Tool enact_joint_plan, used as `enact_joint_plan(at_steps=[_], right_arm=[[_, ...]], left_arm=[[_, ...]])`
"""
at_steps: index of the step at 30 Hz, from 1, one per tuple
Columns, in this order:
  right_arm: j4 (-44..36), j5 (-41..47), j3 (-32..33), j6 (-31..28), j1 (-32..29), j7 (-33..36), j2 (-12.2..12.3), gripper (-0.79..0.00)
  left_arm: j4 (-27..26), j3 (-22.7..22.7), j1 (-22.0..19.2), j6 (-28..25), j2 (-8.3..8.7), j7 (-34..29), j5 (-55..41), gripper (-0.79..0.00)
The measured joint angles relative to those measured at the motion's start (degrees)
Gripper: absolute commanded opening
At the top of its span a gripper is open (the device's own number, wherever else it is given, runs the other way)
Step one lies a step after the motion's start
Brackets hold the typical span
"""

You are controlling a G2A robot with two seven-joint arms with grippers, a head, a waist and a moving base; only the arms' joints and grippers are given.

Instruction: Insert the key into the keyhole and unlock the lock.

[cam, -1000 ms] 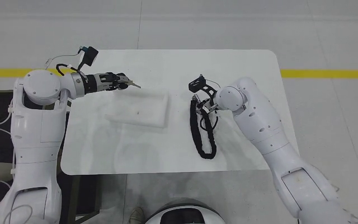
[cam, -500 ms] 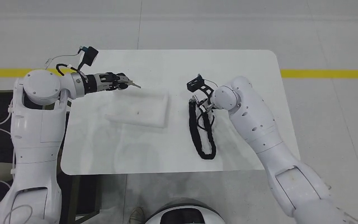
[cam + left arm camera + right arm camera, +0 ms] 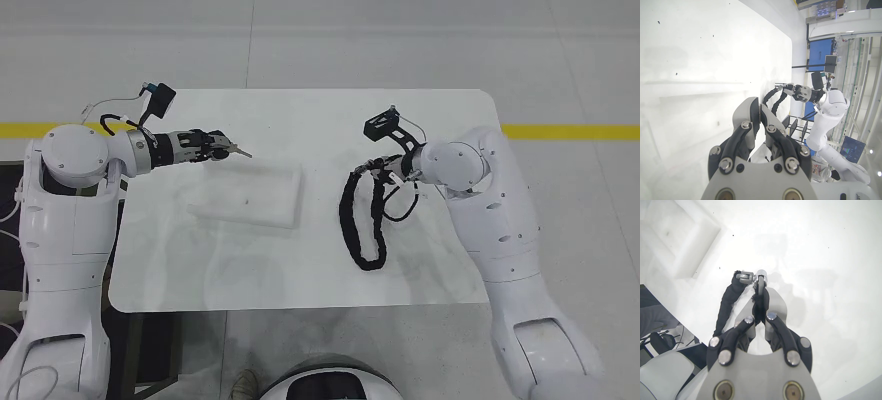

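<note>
Table (image 3: 300,270): white, rounded corners, standing mid-room.
Floor (image 3: 400,40): pale grey all round the table.
Yellow line (image 3: 570,131): crosses the floor, passing under the table.
Blue panels (image 3: 816,55): beyond the table's short end.
Racks (image 3: 857,62): nearer the table, in front of those panels.

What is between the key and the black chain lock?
A flat white tray lies between the key and the lock, as the top view shows.
</note>
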Motion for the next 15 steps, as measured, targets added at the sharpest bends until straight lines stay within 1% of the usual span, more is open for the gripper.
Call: enact_joint_plan(at_steps=[4,6,9,10,12,13,15], right_arm=[[-0.01,0.0,0.0,0.06,-0.01,-0.01,0.0,-0.785],[-1.02,1.37,0.73,1.11,-1.37,-1.48,0.14,-0.785],[-4.29,6.96,4.44,1.82,-8.35,-9.67,0.94,-0.785],[-6.37,10.9,6.68,1.14,-12.31,-13.76,1.17,-0.785],[-9.21,16.99,9.94,-0.75,-17.31,-18.56,1.48,-0.785],[-10.27,21.22,11.63,-2.6,-19.68,-20.96,1.62,-0.785],[-10.42,27.79,13.36,-6.07,-22.02,-23.32,1.8,-0.785]], left_arm=[[0.0,0.0,0.0,0.0,0.0,0.0,0.0,-0.785],[0.0,0.0,0.0,0.0,0.0,0.0,0.0,-0.785],[0.0,0.0,0.0,0.0,0.0,0.0,0.0,-0.785],[0.0,0.0,0.0,0.0,0.0,0.0,0.0,-0.785],[0.0,0.0,0.0,0.0,0.0,0.0,0.0,-0.785],[0.0,0.0,0.0,0.0,0.0,0.0,0.0,-0.785],[0.0,0.0,0.0,0.0,0.0,0.0,0.0,-0.785]])
